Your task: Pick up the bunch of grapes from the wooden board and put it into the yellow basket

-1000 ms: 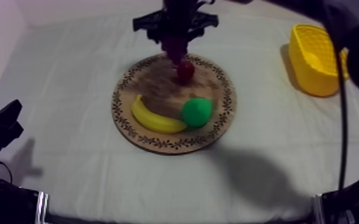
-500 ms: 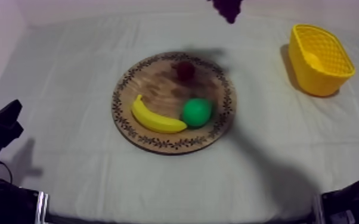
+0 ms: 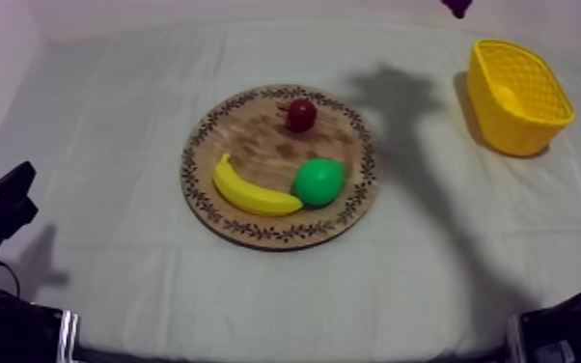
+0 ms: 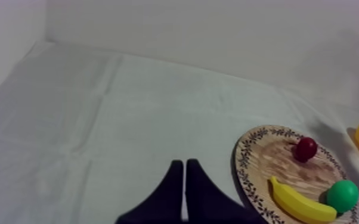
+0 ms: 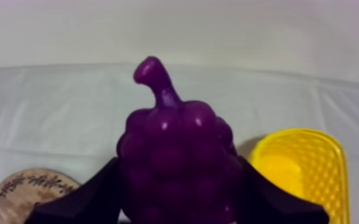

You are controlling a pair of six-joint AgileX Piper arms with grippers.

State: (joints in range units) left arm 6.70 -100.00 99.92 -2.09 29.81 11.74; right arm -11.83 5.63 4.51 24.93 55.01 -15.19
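Grapes (image 5: 179,149) aloft, stem up, clamped in right end effector (image 5: 179,190), off the board (image 3: 256,142) toward 1 o'clock, at 11 o'clock of basket (image 3: 511,130). On board: small red fruit (image 3: 300,114) at 12 o'clock, banana (image 3: 251,193) at 7 o'clock, pear (image 3: 318,181) at 5 o'clock. Left end effector (image 4: 183,179) closed, fingers together on nothing, at board's 8 o'clock, near bench (image 3: 111,116) edge.

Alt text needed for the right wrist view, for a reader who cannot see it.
The right gripper is shut on a purple bunch of grapes, stem up, held over the grey-white cloth. Beyond the grapes, the yellow basket stands at one side and the patterned rim of the wooden board shows at the other.
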